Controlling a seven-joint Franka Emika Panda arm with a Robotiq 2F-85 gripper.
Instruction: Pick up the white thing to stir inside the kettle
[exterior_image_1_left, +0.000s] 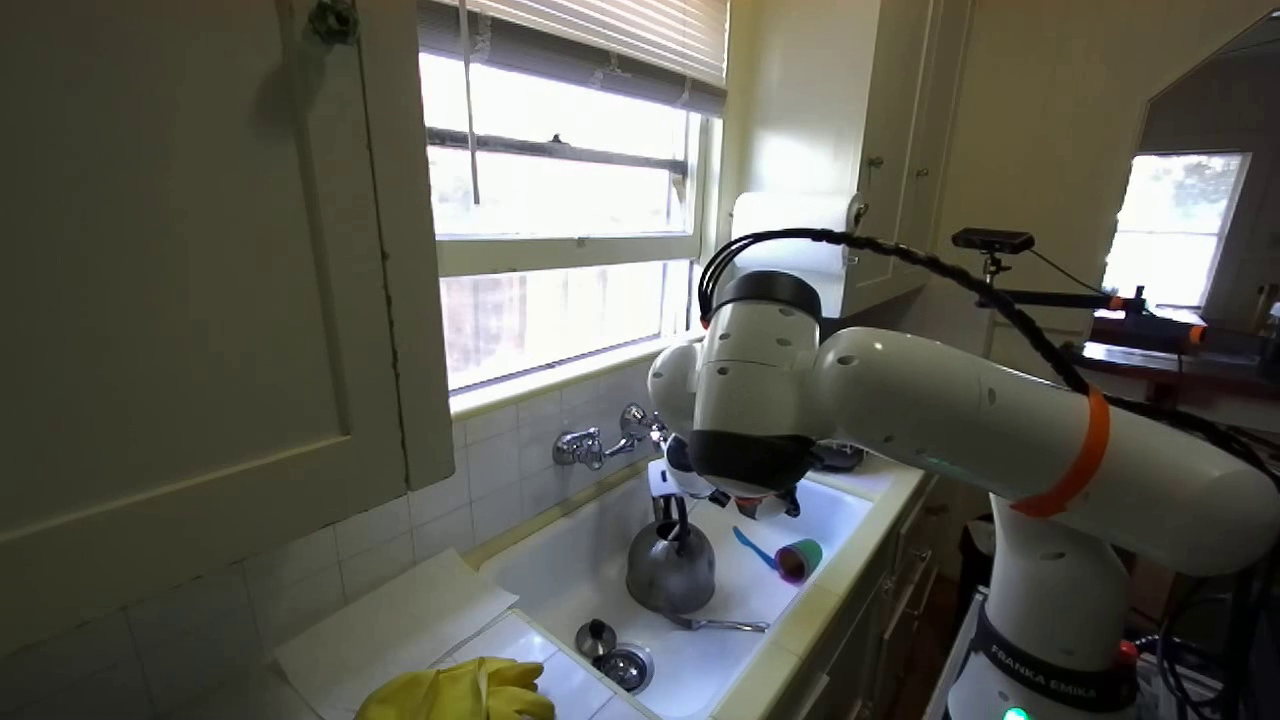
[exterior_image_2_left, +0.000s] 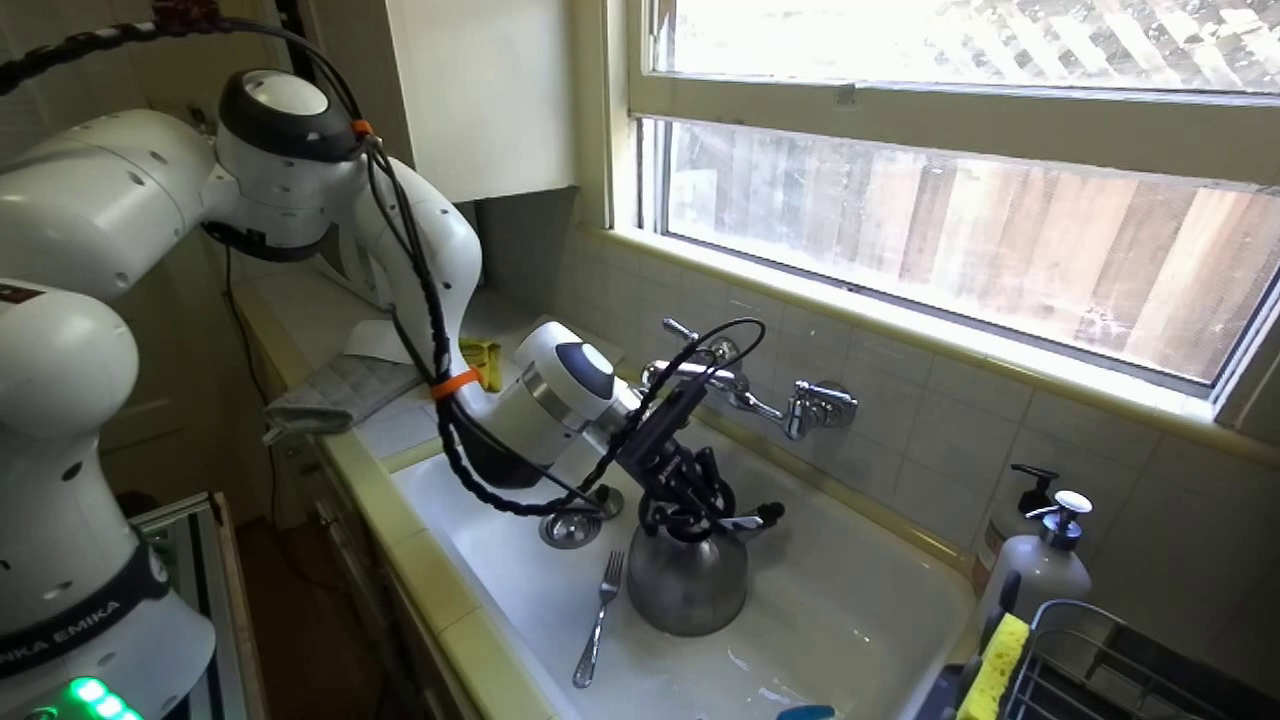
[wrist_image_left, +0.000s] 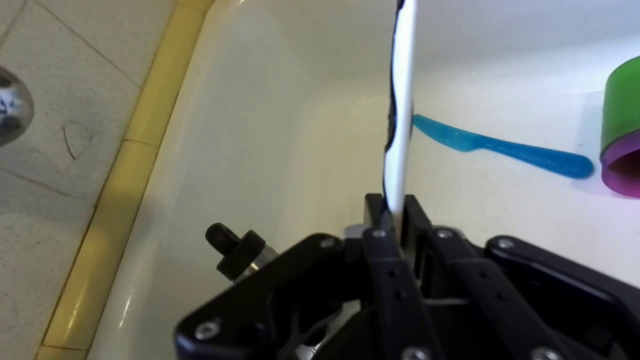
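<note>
1. The claw (wrist_image_left: 395, 215) is being found clamped on a white thing (wrist_image_left: 403, 100).
2. The white thing, slim and dark along one edge, is being seen to run from the claw's grip to the upper edge of the wrist view.
3. The kettle (exterior_image_2_left: 688, 590) is being observed upright in the sink (exterior_image_2_left: 840, 620), directly beneath the claw. Its top is being partly covered by the claw in an exterior view; whether contact is being made, or the white thing is being held inside the kettle, cannot be told.
4. The black-tipped spout (wrist_image_left: 240, 255) is being noted to the left of the claw in the wrist view.
5. A fork (exterior_image_2_left: 600, 620) is being recorded on the sink floor, lower than the claw and just beside the kettle.
6. A blue knife (wrist_image_left: 500, 145) and a green-and-purple cup (wrist_image_left: 620, 110) are being noted to the right of the claw in the wrist view; the cup is being seen on its side, just beside the knife.
7. A chrome tap (exterior_image_2_left: 800, 412) is being observed on the tiled wall (exterior_image_2_left: 950, 450), near the claw.
8. Two pump bottles (exterior_image_2_left: 1040, 575) are being recorded near a yellow sponge (exterior_image_2_left: 995, 665), well apart from the claw.
</note>
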